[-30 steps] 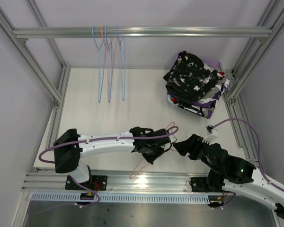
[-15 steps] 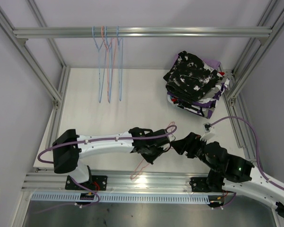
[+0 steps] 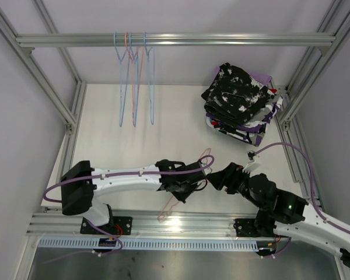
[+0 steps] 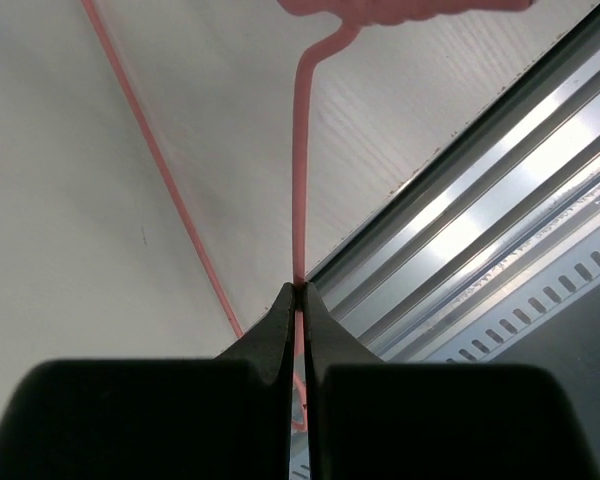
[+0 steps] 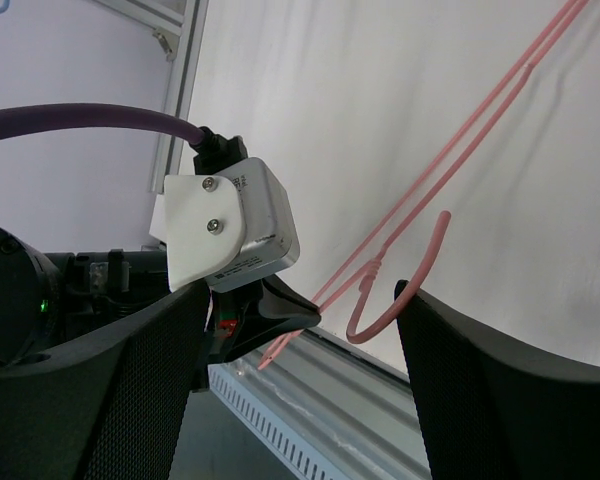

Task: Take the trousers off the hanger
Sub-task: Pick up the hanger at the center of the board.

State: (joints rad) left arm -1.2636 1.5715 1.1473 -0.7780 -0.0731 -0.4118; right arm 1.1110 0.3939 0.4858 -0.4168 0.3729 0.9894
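Observation:
My left gripper (image 3: 192, 185) is shut on the wire of a thin pink hanger (image 3: 205, 156) that carries no cloth, low over the table's near edge. In the left wrist view the jaws pinch the hanger (image 4: 299, 180) at their tips. My right gripper (image 3: 214, 178) is open just to the right. In the right wrist view the hanger's hook (image 5: 395, 300) curves between my right fingers (image 5: 500, 390), close to the right one. The trousers (image 3: 238, 93) lie folded in a pile at the back right, a black pair with white blotches on top and a purple-white-black print (image 3: 248, 133) under it.
Four bare wire hangers (image 3: 134, 81), blue and pink, hang from the overhead rail (image 3: 221, 39) at the back left. An aluminium frame (image 3: 192, 224) runs along the near edge, and frame posts (image 3: 70, 116) stand at both sides.
Both grippers have drifted slightly left. The pink hanger moved with my left gripper, and my right gripper has closed in on the hook.

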